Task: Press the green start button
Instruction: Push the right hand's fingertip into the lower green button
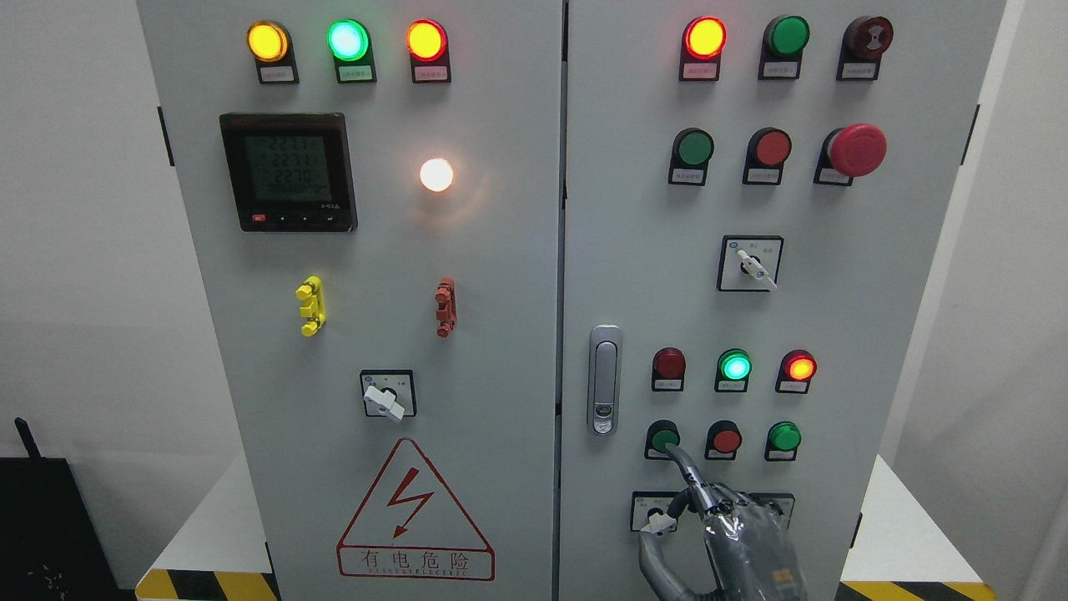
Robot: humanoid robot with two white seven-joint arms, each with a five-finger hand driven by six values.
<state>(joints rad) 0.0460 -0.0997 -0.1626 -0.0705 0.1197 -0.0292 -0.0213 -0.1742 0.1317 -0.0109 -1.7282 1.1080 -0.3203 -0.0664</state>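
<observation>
Low on the right door of the grey metal cabinet (501, 250), the right hand (734, 526) rises from the bottom edge, its index finger (686, 467) stretched out and its tip touching the green start button (664, 437); the other fingers are curled in and hold nothing. The hand is grey and glossy with jointed metal knuckles. The button is round, domed, in a black collar, the leftmost of a row just above the hand, with a red button (726, 439) and another green button (783, 436) to its right. Under the thumb sits a white-handled rotary switch (661, 522). Above the row, three round lamps: dark red (669, 363), lit green (735, 366), lit red (799, 367). Left of the hand stands a silvery door latch (604, 380). Farther left, a red-bordered triangle sign (415, 513) with a lightning bolt reads "有电危险". Far up and left, a black digital meter (289, 172) shows digits too blurred to be sure of. Small labels beneath the buttons are unreadable.
</observation>
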